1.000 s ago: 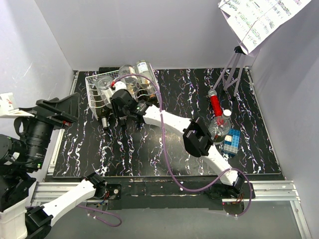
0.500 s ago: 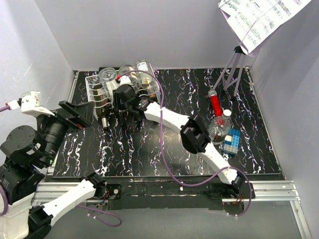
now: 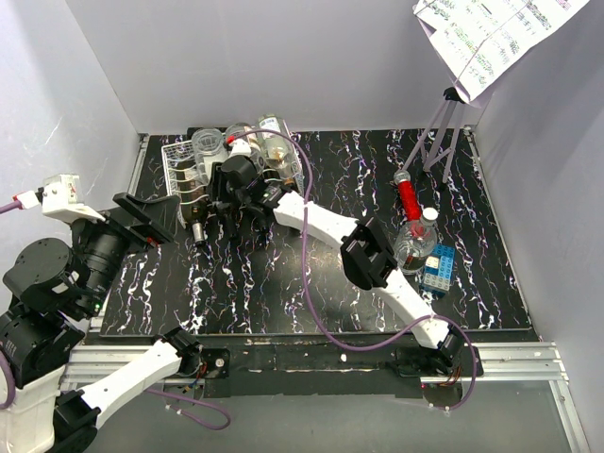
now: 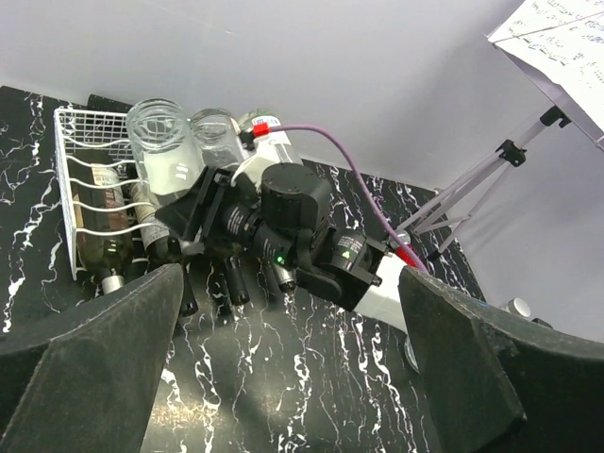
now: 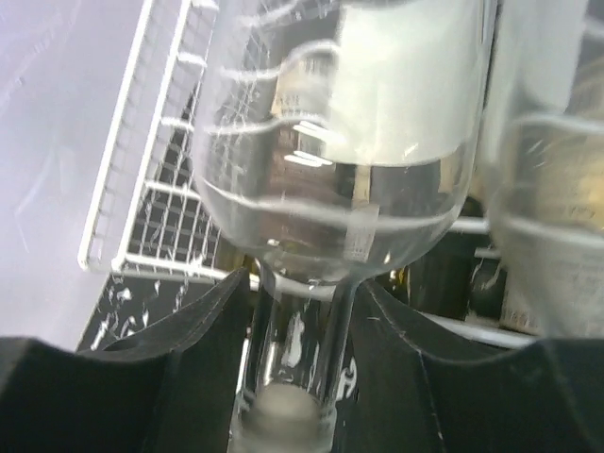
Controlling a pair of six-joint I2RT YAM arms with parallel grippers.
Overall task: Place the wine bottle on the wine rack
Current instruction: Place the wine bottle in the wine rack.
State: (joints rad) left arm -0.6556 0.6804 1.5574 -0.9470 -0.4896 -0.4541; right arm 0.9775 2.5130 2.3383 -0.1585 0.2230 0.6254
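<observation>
The white wire wine rack (image 3: 174, 166) (image 4: 72, 151) (image 5: 132, 189) stands at the back left of the table. A clear wine bottle (image 3: 206, 147) (image 4: 170, 160) (image 5: 359, 123) with a white label lies on its upper row, neck toward me. My right gripper (image 3: 217, 187) (image 5: 300, 377) straddles that neck, its black fingers (image 5: 193, 368) standing a sliver off the glass on either side, so it is open. My left gripper (image 3: 142, 219) (image 4: 291, 283) hangs wide open above the table's left side, holding nothing.
More bottles (image 3: 271, 132) fill the rack, and dark necks (image 3: 198, 228) poke out of its front. At the right are a red bottle (image 3: 409, 198), a clear plastic bottle (image 3: 415, 242), a blue block (image 3: 439, 266) and a tripod (image 3: 442, 132) with a paper sheet.
The right gripper slid the clear bottle further back onto the rack, and its fingers have eased apart off the neck. The left arm came down a little.
</observation>
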